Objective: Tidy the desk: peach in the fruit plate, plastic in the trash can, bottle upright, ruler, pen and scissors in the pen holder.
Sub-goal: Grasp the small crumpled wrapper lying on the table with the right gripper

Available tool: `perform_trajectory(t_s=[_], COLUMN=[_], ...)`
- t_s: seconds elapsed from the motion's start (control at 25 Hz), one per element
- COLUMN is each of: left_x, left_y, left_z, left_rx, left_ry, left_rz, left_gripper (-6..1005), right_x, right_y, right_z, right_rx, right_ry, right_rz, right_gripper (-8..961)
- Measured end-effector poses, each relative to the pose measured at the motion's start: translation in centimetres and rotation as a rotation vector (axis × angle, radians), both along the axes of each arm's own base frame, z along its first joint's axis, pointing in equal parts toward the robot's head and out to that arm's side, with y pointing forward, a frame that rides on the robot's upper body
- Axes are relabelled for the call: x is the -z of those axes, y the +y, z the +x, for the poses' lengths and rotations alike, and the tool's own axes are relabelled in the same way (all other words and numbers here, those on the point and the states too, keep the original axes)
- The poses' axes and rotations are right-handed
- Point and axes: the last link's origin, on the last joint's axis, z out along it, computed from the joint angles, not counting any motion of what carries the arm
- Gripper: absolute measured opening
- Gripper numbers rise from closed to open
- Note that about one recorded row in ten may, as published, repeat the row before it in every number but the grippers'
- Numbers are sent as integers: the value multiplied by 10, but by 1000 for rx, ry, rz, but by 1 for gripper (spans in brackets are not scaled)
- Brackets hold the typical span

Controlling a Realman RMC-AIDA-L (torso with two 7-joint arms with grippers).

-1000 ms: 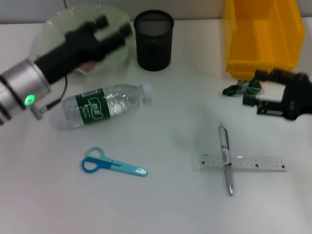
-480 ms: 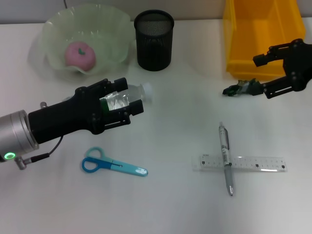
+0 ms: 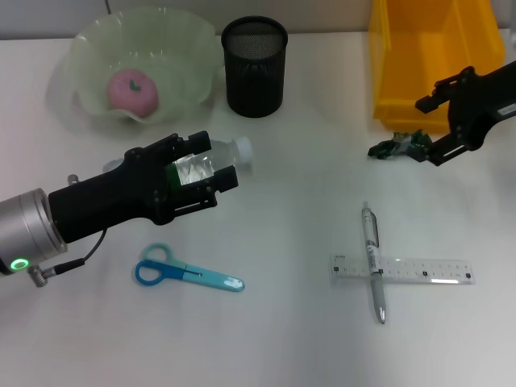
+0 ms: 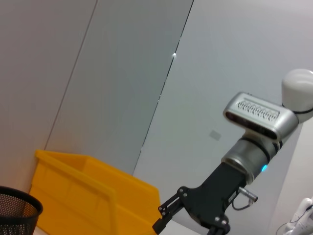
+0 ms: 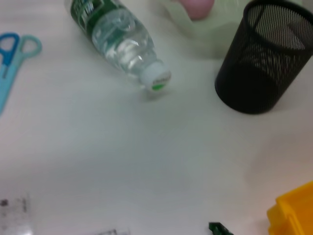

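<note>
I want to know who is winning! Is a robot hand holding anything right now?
Nothing is held. The left tool is open over the lying bottle; the right tool is open by the plastic.

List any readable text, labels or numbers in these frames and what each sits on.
None can be quoted as it reads.
Bottle: green label with white print, too blurred to read.
Ruler: scale marks visible, numbers too small to read.
Pen, scissors, pen holder, yellow bin: no visible print.
</note>
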Motion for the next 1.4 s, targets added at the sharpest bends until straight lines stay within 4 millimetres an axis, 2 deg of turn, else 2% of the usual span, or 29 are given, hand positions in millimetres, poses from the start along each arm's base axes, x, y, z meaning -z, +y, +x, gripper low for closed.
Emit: perform_trajectory(t_s=[0.56, 0.84, 1.08, 1.4], left_x=[1, 2, 1, 1], left_y=[1, 1, 1, 1], left_z=[-1, -1, 0, 2], left_rx=[-10, -9, 0, 5], left_ry=[5, 8, 5, -1], left_rz=[4, 3, 4, 5], left_gripper=[847, 847, 847, 847], right_x=[45, 56, 59, 63], right_y=[4, 5, 6, 6], right_z=[14, 22, 25, 29], right_rx=[-42, -47, -52, -44], right_ry=[-102, -119, -128, -134], right_rz=[53, 74, 94, 95], right_gripper=[741, 738, 524, 404])
